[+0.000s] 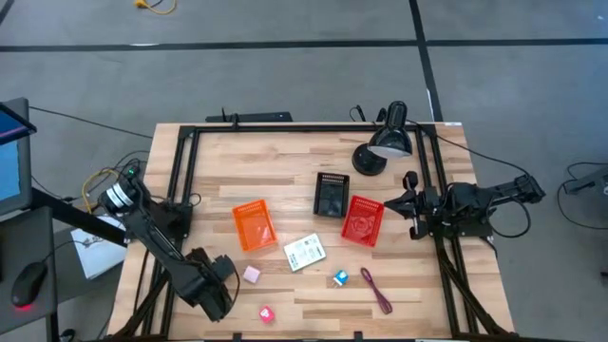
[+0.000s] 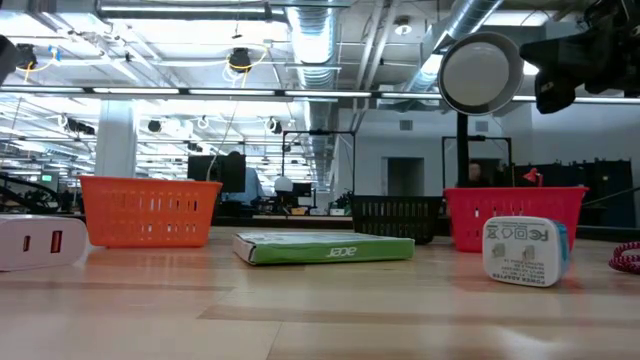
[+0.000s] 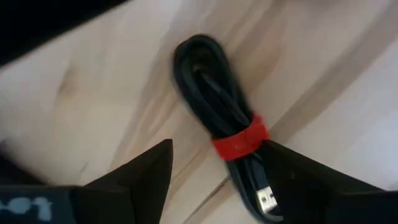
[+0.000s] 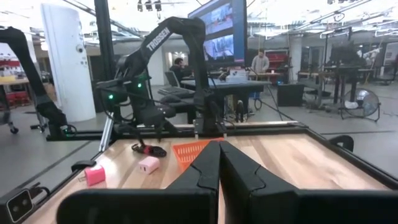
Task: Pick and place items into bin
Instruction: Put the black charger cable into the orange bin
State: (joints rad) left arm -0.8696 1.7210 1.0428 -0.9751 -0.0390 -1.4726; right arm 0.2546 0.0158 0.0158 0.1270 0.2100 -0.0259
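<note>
Bright even overhead light, ceiling strips (image 2: 180, 92) glare in low view, left wrist view blurry.

1. I see bare desk (image 1: 456, 285) at the near right corner, beyond the purple cable (image 1: 376, 291).
2. Three bins crowd the middle: orange bin (image 1: 254, 226), black bin (image 1: 331, 194), red bin (image 1: 362, 219), with a wide gap between the orange bin and the other two.
3. The desk lamp (image 1: 385, 144) stands over the far right.
4. My left gripper (image 3: 214, 171) has its jaws spread either side of the black coiled cable (image 3: 217, 115).
</note>
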